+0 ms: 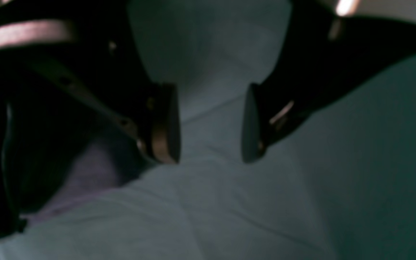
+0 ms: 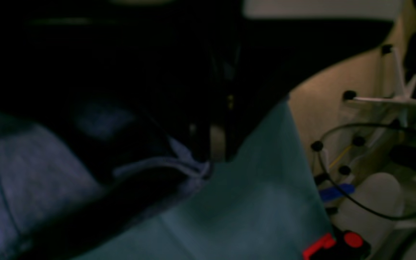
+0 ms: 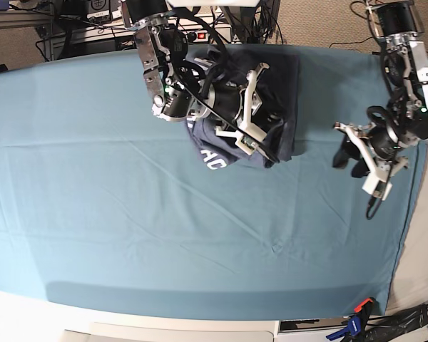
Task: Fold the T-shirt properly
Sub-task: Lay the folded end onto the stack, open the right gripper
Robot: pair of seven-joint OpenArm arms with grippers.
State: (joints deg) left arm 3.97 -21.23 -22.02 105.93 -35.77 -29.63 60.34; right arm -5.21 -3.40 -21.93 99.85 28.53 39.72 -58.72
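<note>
While the base view takes in the whole desk [image 3: 93, 235] under its teal cloth [image 3: 128, 214], it alone shows both arms at once. One T-shirt [image 3: 282, 92] lies bunched at the far edge, white lettering showing. Over it, the right gripper [image 3: 260, 146] has its jaws clamped on the T-shirt's edge, seen close only in the right wrist view. Well apart, the left gripper [image 1: 211, 124] hangs with jaws apart over bare cloth.

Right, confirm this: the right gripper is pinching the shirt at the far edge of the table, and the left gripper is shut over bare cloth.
Wrong on one point: the left gripper is open, jaws apart over the cloth, as the left wrist view shows. The right gripper does pinch the shirt.
</note>
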